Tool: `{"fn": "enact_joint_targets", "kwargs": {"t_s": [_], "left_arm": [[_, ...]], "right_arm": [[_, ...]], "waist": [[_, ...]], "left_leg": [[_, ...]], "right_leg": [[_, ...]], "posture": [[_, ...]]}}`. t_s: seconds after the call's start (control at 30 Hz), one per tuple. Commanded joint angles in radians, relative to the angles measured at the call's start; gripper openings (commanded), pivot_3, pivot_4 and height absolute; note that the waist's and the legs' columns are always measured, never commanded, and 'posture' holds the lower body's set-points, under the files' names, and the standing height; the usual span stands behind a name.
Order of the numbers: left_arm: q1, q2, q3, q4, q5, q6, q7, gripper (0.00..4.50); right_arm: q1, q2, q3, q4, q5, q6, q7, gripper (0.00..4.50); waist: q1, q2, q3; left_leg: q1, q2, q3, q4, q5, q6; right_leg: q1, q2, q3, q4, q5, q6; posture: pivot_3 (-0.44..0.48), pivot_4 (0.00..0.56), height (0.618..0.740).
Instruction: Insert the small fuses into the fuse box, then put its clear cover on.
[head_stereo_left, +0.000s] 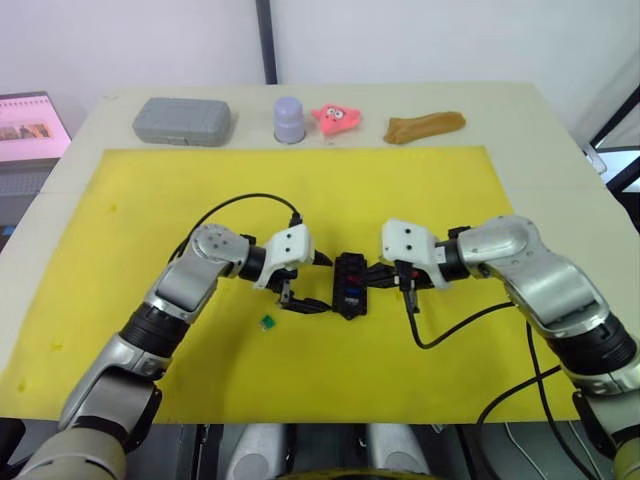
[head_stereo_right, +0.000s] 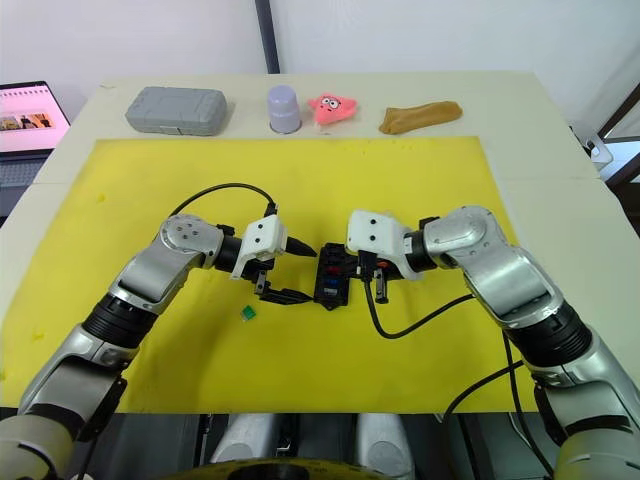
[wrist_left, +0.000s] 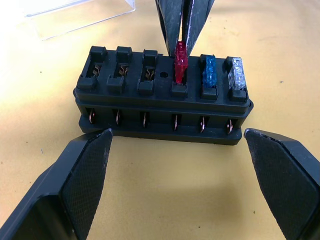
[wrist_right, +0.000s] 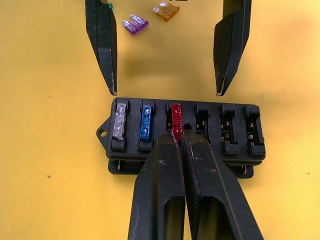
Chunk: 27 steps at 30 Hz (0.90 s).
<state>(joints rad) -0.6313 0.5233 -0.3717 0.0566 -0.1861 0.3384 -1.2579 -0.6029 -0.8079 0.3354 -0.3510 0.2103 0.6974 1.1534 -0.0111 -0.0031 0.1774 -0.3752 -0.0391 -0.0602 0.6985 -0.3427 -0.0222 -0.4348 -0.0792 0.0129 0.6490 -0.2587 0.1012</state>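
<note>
The right gripper has its jaws pinched together on the red fuse, which stands upright in the third slot of the fuse box — a grip low on the plastic body, apparently so the blades can be pressed straight down without the fuse tipping. It looks partly seated, riding a little higher than its neighbours. Beside it the blue fuse and the grey fuse sit fully in their slots; the three slots on the other side of the row are empty, copper contacts showing.

The left gripper faces the box from the opposite side with its jaws spread wide, one finger near each end of the block but not touching it — probably placed there to brace or catch the box if the push makes it slide on the yellow mat.

Farther out, a purple fuse and an amber fuse lie loose on the mat beyond the left fingers, and a green fuse rests near the left arm, all within reach for later insertions. The clear cover lies flat on the mat just behind the box, kept close for the final step.

At the far edge of the bench sit a grey case, a lilac cup, a pink star toy and a brown piece, well clear of the work.
</note>
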Motion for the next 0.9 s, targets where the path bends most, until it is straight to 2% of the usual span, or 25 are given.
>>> {"fn": "enact_joint_targets", "kwargs": {"t_s": [0.03, 0.9], "left_arm": [[-0.005, -0.002, 0.009, -0.038, -0.003, -0.003, 0.002, 4.43], [-0.008, -0.019, 0.006, -0.029, 0.002, -0.011, 0.005, 4.43]], "right_arm": [[-0.015, -0.018, 0.007, -0.024, -0.005, 0.009, 0.010, 0.00], [-0.100, -0.023, 0.018, -0.113, 0.054, 0.215, -0.005, 0.00]], "waist": [[0.000, 0.000, 0.000], [0.000, 0.000, 0.000]], "left_leg": [[0.000, 0.000, 0.000, 0.000, 0.000, 0.000], [0.000, 0.000, 0.000, 0.000, 0.000, 0.000]], "right_leg": [[0.000, 0.000, 0.000, 0.000, 0.000, 0.000], [0.000, 0.000, 0.000, 0.000, 0.000, 0.000]], "posture": [[0.000, 0.150, 0.740], [0.000, 0.150, 0.740]]}}
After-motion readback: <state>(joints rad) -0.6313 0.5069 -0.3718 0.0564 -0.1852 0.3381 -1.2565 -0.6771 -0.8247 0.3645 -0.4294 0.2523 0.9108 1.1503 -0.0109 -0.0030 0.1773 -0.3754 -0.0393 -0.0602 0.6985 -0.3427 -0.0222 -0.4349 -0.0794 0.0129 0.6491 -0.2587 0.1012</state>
